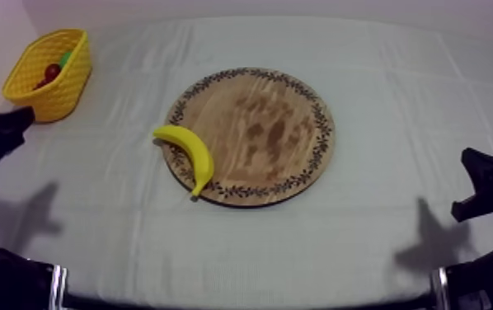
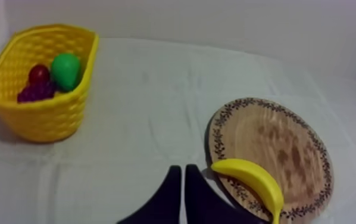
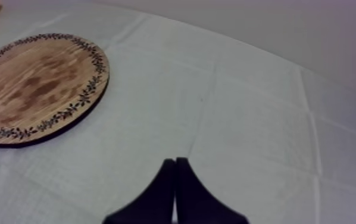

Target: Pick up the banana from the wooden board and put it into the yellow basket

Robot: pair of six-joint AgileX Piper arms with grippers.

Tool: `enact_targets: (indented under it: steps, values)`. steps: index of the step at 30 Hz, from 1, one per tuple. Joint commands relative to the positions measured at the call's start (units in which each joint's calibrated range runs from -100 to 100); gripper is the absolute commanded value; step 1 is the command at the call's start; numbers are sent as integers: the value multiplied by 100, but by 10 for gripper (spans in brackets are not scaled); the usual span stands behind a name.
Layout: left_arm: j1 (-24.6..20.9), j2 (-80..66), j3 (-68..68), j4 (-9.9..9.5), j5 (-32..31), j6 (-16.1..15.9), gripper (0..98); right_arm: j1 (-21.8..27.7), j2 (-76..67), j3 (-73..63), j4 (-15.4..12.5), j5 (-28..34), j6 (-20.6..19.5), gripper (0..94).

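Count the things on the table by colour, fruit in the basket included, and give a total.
Yellow: 2, the banana and the basket
Red: 1, the small red fruit
Green: 1, the pear
Purple: 1, the grapes
Brown: 1, the wooden board
Total: 6

I find the curved yellow banana (image 1: 190, 152) lying flat along the left rim of the round wooden board (image 1: 266, 132), its near tip just over the edge, and the yellow basket (image 1: 60, 95) standing upright at the far left, well apart from both.
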Motion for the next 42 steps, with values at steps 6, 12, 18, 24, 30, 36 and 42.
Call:
enact_targets:
  steps: [6, 12, 18, 24, 30, 36, 42]
  values:
    - [176, 1796, -2447, 5, 1413, -52, 0, 1, 3, -3, 0, 2, 0, 2]
    - [268, 2787, -3710, -2, 2453, 64, 0, 1, 3, -3, 0, 2, 0, 2]
    - [391, 3602, -4525, 5, 3278, 418, 0, 1, 3, -3, 0, 2, 0, 2]
    - [695, 4333, -5003, -6, 3699, 962, 0, 1, 3, -3, 0, 2, 0, 2]
    - [1037, 5030, -5327, -8, 3772, 1573, 0, 1, 3, -3, 0, 2, 0, 2]
    - [1274, 5639, -5594, 19, 3750, 2006, 1, 1, 3, -3, 0, 2, 0, 2]
    - [1306, 6102, -5691, 281, 3646, 2101, 2, 1, 3, -3, 0, 2, 0, 2]
